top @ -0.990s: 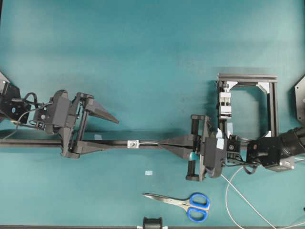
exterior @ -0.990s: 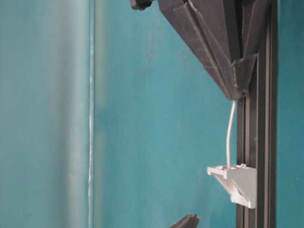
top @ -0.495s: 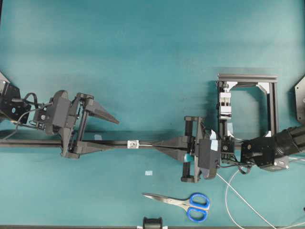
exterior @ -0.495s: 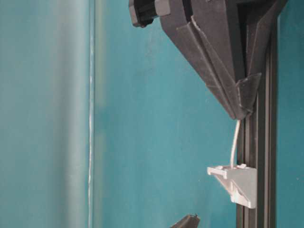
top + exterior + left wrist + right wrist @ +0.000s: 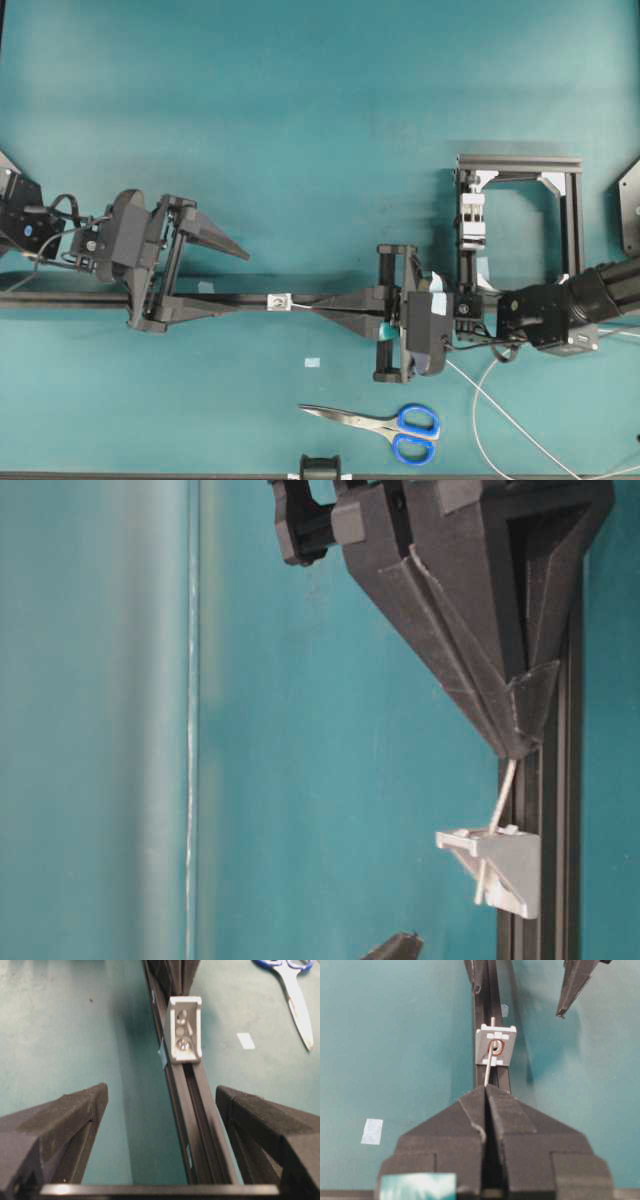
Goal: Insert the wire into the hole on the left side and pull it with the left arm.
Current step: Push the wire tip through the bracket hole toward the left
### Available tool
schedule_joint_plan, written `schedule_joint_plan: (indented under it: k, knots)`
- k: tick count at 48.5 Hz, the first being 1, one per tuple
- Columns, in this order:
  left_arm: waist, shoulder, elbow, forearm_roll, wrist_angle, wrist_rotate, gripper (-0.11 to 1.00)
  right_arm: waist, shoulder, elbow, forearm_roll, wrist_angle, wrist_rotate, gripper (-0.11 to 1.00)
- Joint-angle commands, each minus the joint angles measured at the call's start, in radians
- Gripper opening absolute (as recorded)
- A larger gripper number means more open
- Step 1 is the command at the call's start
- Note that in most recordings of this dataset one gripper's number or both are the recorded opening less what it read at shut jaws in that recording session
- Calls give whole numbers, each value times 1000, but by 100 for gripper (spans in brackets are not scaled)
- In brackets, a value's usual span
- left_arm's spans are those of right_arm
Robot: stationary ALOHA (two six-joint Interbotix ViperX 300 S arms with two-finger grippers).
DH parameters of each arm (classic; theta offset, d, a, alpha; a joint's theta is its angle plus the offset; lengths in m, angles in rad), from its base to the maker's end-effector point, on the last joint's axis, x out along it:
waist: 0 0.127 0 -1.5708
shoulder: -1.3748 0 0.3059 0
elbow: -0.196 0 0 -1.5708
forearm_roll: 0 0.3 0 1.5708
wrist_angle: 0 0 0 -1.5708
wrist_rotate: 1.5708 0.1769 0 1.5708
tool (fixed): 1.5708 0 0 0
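Now, right gripper [image 5: 485, 1091]: jaws clenched on the wire [image 5: 489, 1067] just behind its tip.
Wire: tip threaded through the hole [image 5: 496, 1048] in the small block [image 5: 280, 300] on the black rail [image 5: 200, 1125].
Left gripper [image 5: 232, 275]: jaws spread wide, astride the rail, apart from the block.

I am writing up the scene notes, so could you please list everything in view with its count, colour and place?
Thin pale grey-white wire: one; its tip enters the block's hole, the rest trails off to the lower right in the overhead view.
Small white-silver square block: one; on the rail, mid-table.
Long black metal rail: one; runs left to right.
Blue-handled scissors: one; near edge.
Black square frame with a white clip: one; right side.
Small white tape scrap: one; below the rail.
Teal table: one.
Left gripper: black, jaws open astride the rail.
Right gripper: black, blue tape patches, shut on the wire.
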Motion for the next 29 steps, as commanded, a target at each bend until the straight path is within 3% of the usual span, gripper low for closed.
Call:
schedule_joint_plan:
  k: [1, 29]
  knots:
    - [-5, -40, -6, 5, 6, 0, 71, -21, -12, -15, -11, -2, -2, 3]
    - [-17, -51, -11, 5, 35, 0, 71, -37, -11, -38, -40, 2, -2, 3]
